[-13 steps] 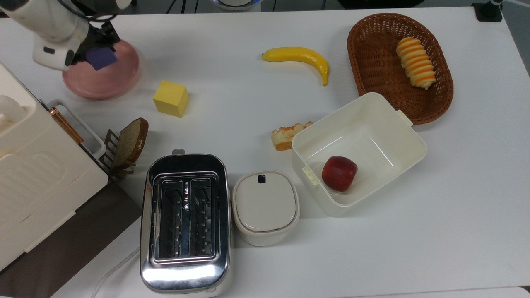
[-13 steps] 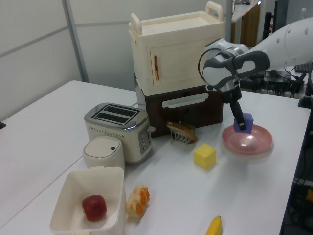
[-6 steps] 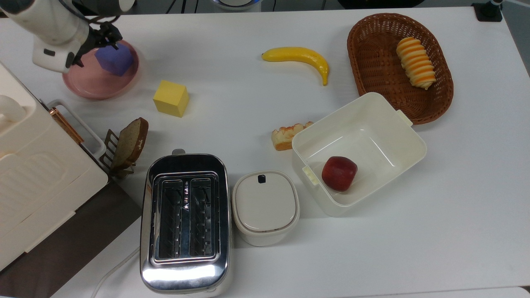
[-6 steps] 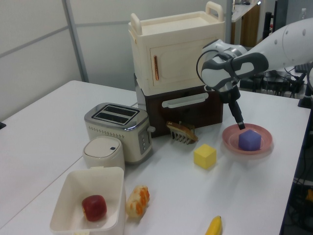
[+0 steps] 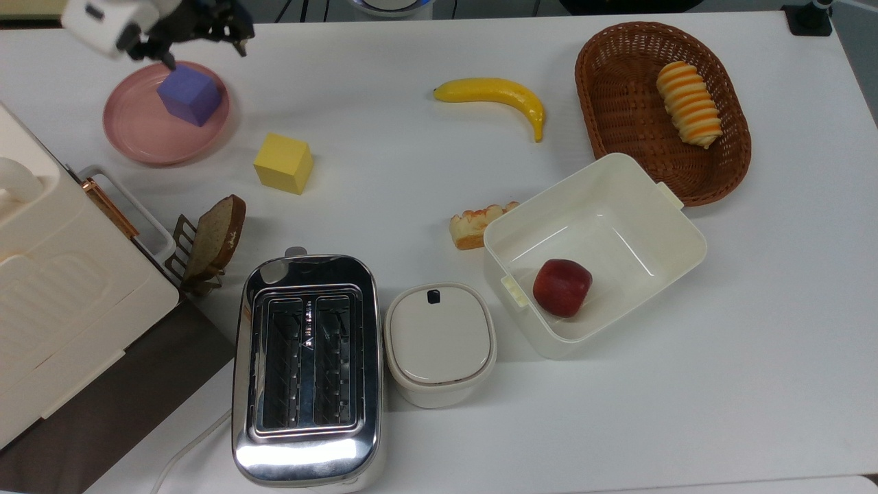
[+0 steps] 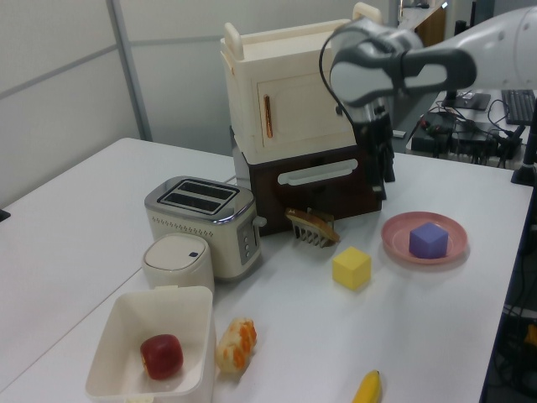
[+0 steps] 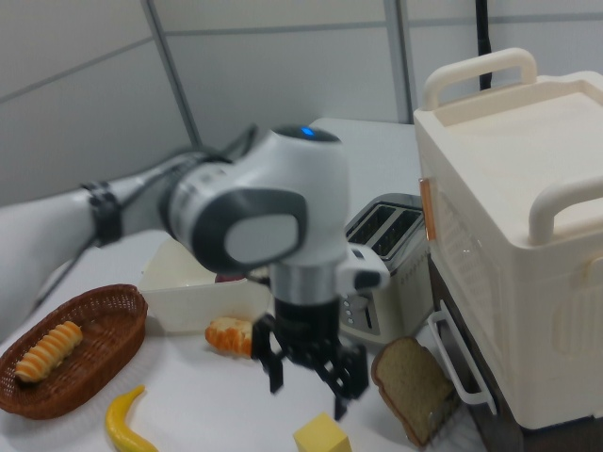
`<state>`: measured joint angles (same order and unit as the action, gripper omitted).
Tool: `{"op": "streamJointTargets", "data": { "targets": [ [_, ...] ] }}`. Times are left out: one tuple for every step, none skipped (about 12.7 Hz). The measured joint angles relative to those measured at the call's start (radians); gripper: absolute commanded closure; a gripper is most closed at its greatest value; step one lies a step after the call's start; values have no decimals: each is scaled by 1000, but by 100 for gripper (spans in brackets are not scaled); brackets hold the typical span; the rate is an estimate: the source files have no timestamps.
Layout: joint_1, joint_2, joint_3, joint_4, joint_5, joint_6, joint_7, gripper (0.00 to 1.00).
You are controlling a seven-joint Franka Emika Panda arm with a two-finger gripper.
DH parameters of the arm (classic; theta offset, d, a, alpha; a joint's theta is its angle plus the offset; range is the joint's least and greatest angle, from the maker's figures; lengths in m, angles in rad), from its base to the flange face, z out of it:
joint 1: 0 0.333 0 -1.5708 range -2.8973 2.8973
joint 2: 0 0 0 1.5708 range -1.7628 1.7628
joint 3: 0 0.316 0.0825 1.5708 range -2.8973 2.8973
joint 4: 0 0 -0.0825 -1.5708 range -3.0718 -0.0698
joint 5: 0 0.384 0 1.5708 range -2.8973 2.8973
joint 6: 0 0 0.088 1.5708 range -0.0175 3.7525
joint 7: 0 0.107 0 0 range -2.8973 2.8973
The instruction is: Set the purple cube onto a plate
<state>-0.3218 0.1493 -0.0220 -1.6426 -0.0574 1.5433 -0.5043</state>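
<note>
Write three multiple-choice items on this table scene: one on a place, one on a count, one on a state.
1. Where is the purple cube?
A. on the pink plate
B. in the wicker basket
C. in the toaster

2. How many cubes are on the table?
A. one
B. two
C. four

3. What state is the end effector in?
A. shut on the cube
B. shut on the banana
C. open, raised clear of the cube

Answers: 1 A, it rests inside the rim. 2 B, purple plus the yellow cube. 3 C, its fingers are spread and empty.

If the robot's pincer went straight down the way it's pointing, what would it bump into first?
Probably the bare table beside the pink plate. The open pincer points down over that spot, but depth is hard to judge, so it might touch the plate or the purple cube.
</note>
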Motion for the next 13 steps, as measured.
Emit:
{"op": "streamJointTargets", "data": {
  "targets": [
    [7, -38, 0, 1, 21, -2, 80, 0],
    [21, -71, 0, 1, 32, -3, 161, 0],
    [46, -94, 0, 1, 33, -4, 243, 0],
    [69, -104, 1, 1, 33, -4, 304, 0],
    [99, -113, 1, 0, 32, -4, 371, 0],
    [135, -119, 1, 0, 26, -4, 426, 0],
    [171, -123, 2, 0, 17, -4, 481, 0],
    [192, -123, 2, 0, 11, -4, 528, 0],
    [209, -123, 2, 0, 8, -4, 580, 0],
    [213, -123, 2, 0, 8, -4, 601, 0],
    [212, -123, 1, 0, 9, 6, 618, 0],
    [212, -123, 1, 0, 9, 25, 654, 0],
    [211, -123, 0, -1, 8, 47, 717, 0]
  ]
}}
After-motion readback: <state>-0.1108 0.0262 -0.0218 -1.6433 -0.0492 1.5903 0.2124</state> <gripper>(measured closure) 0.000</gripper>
